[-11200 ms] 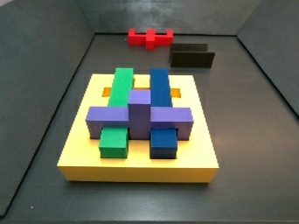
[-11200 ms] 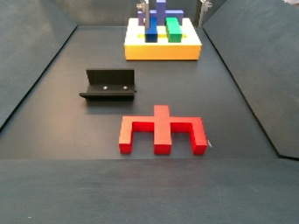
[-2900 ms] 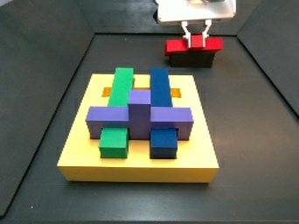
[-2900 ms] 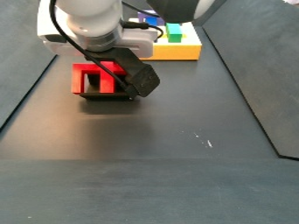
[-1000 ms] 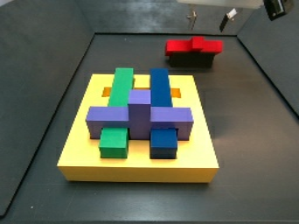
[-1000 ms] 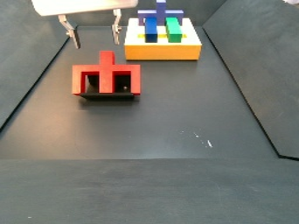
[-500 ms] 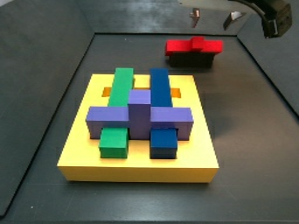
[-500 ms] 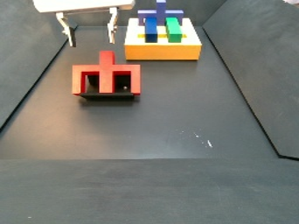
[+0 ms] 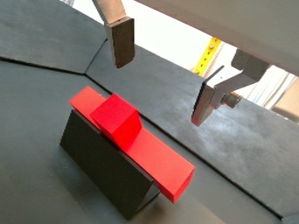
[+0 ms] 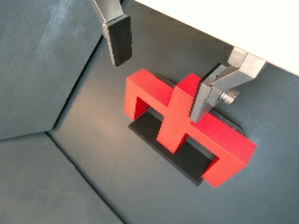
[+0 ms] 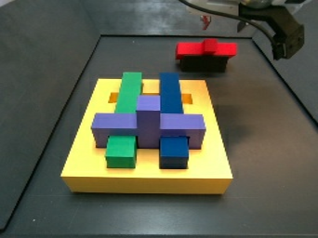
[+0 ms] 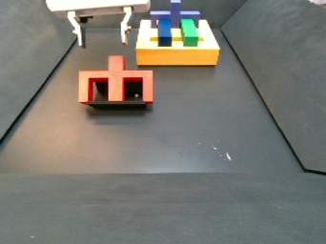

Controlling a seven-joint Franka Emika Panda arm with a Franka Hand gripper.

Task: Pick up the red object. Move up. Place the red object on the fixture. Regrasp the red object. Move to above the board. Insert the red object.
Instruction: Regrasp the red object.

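Since 1 second ago the tool [image 12: 103, 26] has moved, its 2 fingers [image 9: 121, 42] apart and empty above the red object [image 10: 184, 127], which sits on the fixture [image 9: 98, 171]. Probably light, rigid, slick plastic; grip its centre stub.

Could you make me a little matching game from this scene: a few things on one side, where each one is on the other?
Things:
1. red object
2. gripper
3. purple block
4. fixture

Places:
A. lies across the yellow board
B. rests on the fixture
C. hangs open and empty above the red object
D. stands on the dark floor

Pairs: 1-B, 2-C, 3-A, 4-D
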